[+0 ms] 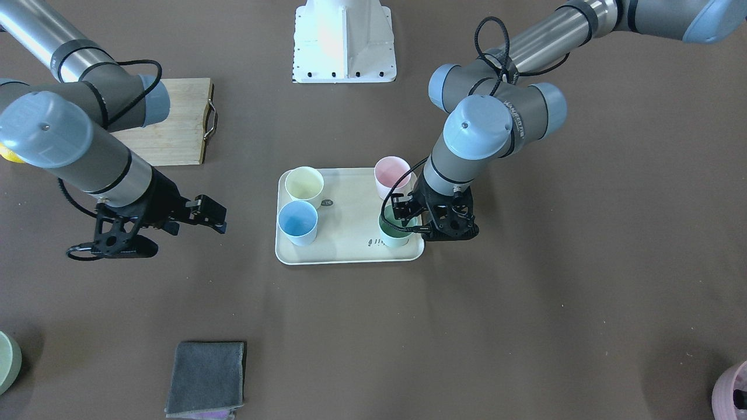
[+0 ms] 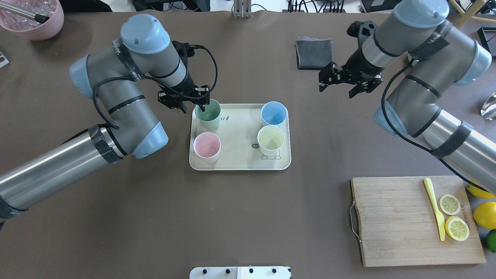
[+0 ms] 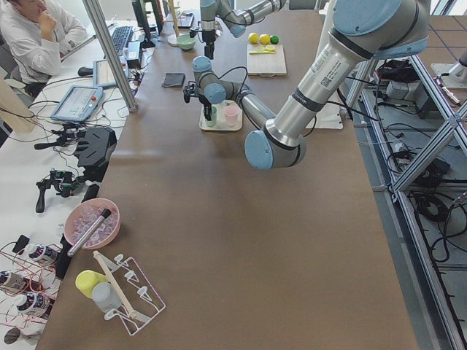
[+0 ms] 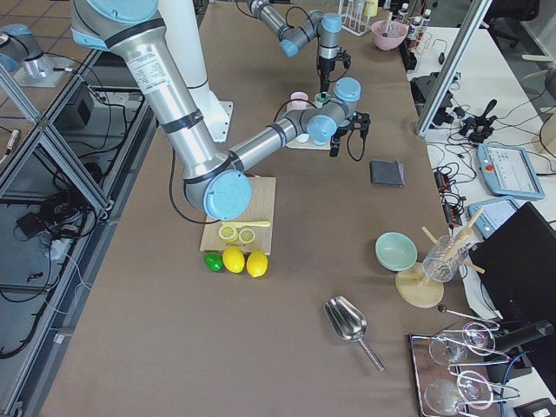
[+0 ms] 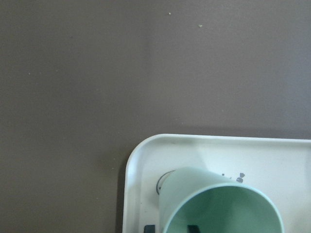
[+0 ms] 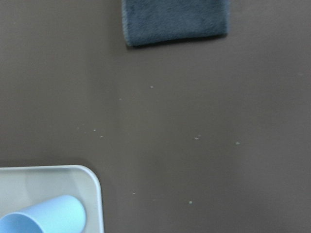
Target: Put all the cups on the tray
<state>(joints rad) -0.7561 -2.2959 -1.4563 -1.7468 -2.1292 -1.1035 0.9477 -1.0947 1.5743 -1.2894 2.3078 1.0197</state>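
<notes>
The cream tray (image 2: 240,161) holds all four cups: mint green (image 2: 209,118), pink (image 2: 207,146), light blue (image 2: 274,113) and pale yellow (image 2: 271,140). My left gripper (image 2: 195,106) is at the mint green cup (image 5: 214,204) in the tray's corner. One fingertip (image 5: 193,228) is inside the cup and the other is outside its wall. The jaws stand a little apart and the cup stands upright on the tray (image 5: 146,160). My right gripper (image 2: 336,90) is open and empty, above bare table beyond the tray. The right wrist view shows the blue cup (image 6: 43,216).
A folded dark grey cloth (image 2: 314,53) lies beyond the right gripper. A wooden cutting board (image 2: 410,221) with lemon slices and a yellow knife is at the near right. A pink bowl (image 2: 33,19) sits at the far left corner.
</notes>
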